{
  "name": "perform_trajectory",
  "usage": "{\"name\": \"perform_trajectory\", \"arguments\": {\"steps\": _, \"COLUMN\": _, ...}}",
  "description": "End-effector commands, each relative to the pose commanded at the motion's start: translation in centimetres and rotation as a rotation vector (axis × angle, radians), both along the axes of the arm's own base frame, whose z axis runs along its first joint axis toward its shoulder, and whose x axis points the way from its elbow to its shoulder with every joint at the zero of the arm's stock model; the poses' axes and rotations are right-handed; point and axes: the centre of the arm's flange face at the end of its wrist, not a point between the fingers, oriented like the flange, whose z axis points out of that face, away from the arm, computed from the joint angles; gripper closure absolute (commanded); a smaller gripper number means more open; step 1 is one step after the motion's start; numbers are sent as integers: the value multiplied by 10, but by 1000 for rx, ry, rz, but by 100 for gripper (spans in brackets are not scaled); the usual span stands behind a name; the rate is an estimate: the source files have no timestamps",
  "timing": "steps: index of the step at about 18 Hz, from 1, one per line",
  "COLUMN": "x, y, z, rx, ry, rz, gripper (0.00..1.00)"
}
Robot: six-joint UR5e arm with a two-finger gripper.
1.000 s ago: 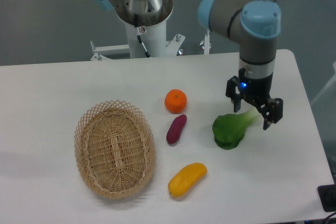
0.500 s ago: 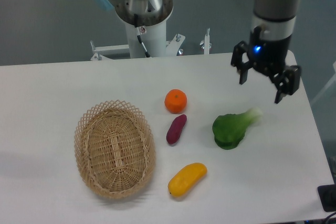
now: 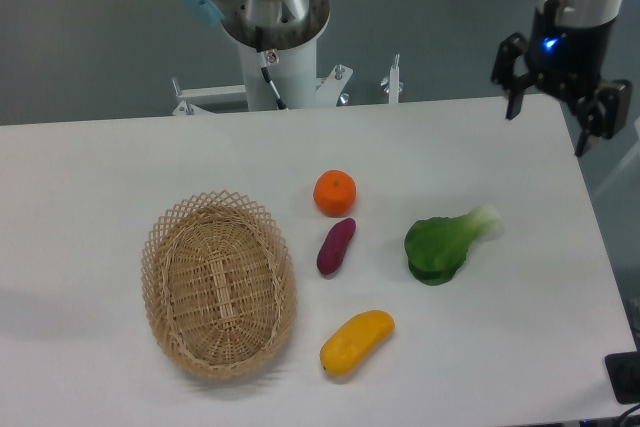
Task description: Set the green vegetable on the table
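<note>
The green vegetable (image 3: pixel 445 244), dark green leaves with a pale stem pointing up-right, lies on the white table (image 3: pixel 120 162) right of centre. My gripper (image 3: pixel 548 128) hangs open and empty high above the table's far right corner, well up and to the right of the vegetable and not touching it.
An oval wicker basket (image 3: pixel 218 283) sits at the left. An orange (image 3: pixel 335 192), a purple eggplant-shaped piece (image 3: pixel 336 245) and a yellow oblong piece (image 3: pixel 356 341) lie between basket and vegetable. The robot's base (image 3: pixel 272 27) stands behind the far table edge.
My open gripper has risen from around the vegetable's stem and moved up and to the right. The vegetable stays lying on the table.
</note>
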Motion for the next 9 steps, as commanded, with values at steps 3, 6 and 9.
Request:
{"name": "perform_trajectory", "arguments": {"steps": 3, "x": -9, "y": -15, "z": -1, "rx": -13, "ry": 12, "rz": -41, "gripper": 0}}
{"name": "perform_trajectory", "arguments": {"steps": 6, "x": -14, "y": -14, "z": -7, "rx": -13, "ry": 14, "rz": -53, "gripper": 0}}
{"name": "perform_trajectory", "arguments": {"steps": 9, "x": -17, "y": -17, "z": -11, "rx": -16, "ry": 8, "rz": -47, "gripper": 0}}
